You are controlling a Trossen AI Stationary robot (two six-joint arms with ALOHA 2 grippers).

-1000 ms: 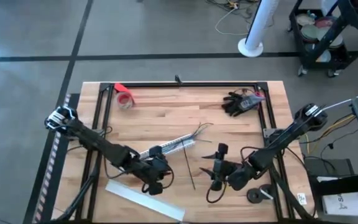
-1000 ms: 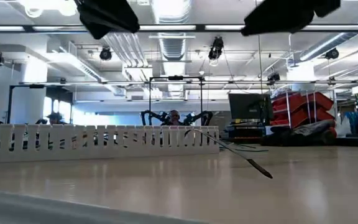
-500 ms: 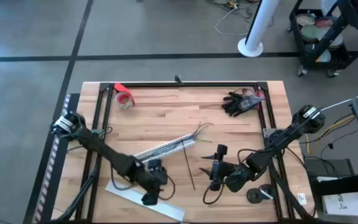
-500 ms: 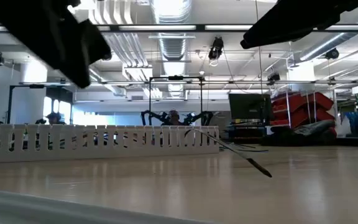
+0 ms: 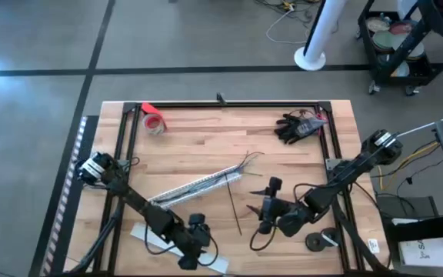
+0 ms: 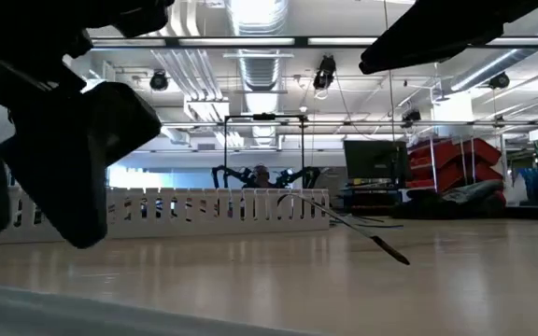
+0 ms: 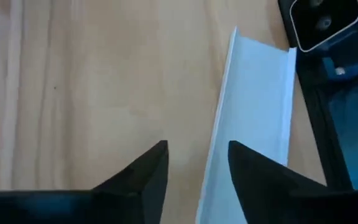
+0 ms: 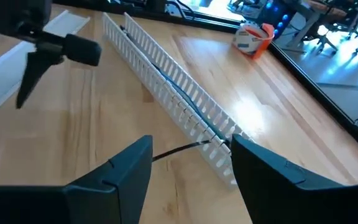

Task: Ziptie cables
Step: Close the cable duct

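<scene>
Table (image 5: pixel 283 154) front edge: left gripper (image 5: pixel 193 250) poised over flat white strip (image 5: pixel 160 240), fingers (image 7: pixel 145 177) parted, holding nothing. Right gripper (image 5: pixel 268 208) hovers mid-table beside a black zip tie, fingers (image 8: pixel 120 171) spread, empty. Cables (image 5: pixel 220 177) lie in slotted white channel (image 5: pixel 191 185) at table centre, fanning out at its far end. Tape roll (image 5: pixel 154 122) and black glove (image 5: pixel 294 127) farthest.

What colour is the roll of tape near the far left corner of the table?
The roll of tape is white and orange-red, clearest in the right wrist view.
</scene>
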